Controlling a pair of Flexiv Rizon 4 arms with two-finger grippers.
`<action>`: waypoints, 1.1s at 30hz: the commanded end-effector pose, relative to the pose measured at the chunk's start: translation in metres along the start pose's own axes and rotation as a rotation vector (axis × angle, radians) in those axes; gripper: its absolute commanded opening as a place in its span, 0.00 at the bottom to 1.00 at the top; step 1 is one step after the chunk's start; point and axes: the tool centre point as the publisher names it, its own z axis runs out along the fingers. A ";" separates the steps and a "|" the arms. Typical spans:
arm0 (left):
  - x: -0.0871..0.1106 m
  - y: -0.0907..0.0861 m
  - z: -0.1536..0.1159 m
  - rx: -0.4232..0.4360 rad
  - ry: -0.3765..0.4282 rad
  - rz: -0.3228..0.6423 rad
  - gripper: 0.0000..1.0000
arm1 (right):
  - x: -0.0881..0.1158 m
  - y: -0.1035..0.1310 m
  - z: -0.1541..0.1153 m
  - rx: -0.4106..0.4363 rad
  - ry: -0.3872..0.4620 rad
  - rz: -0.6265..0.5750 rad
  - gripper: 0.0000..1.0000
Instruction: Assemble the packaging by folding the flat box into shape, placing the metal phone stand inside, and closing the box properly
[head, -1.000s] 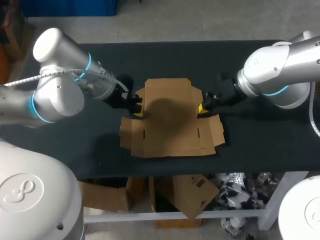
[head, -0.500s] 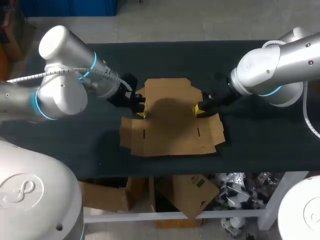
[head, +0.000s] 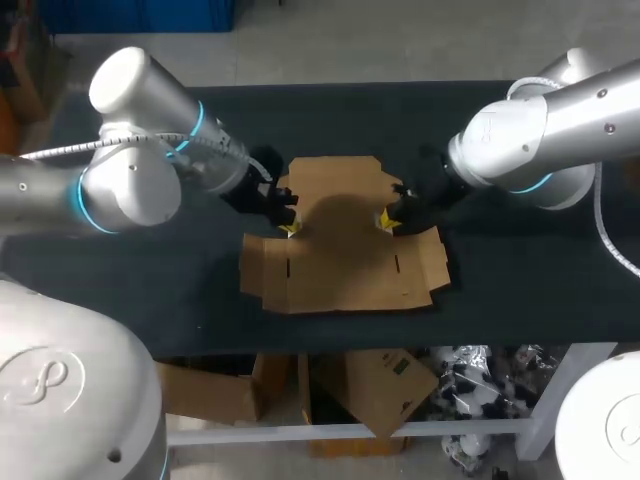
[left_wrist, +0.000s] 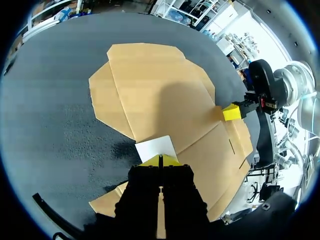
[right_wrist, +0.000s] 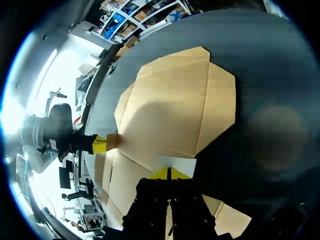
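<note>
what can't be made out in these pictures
Metal phone stand: in no view, so its place is unknown.
Flat box, near edge: in both wrist views hidden behind the left tool and right tool.
Raised flap ahead of the left tool: washed out white, its surface unreadable.
Head view: tool tips too small to show contact with the cardboard.

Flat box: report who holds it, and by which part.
Neither grips the flat box. The left gripper and right gripper, both shut, each prop up a side flap.
</note>
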 end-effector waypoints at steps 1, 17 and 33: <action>0.002 -0.002 0.005 -0.008 -0.006 0.001 0.00 | 0.001 0.001 0.003 0.009 -0.010 0.002 0.00; 0.008 -0.004 0.017 -0.041 -0.027 0.001 0.00 | 0.002 0.002 0.014 0.036 -0.046 0.015 0.00; 0.001 -0.001 0.031 -0.076 -0.098 -0.059 0.00 | 0.002 -0.001 0.019 0.058 -0.093 0.061 0.00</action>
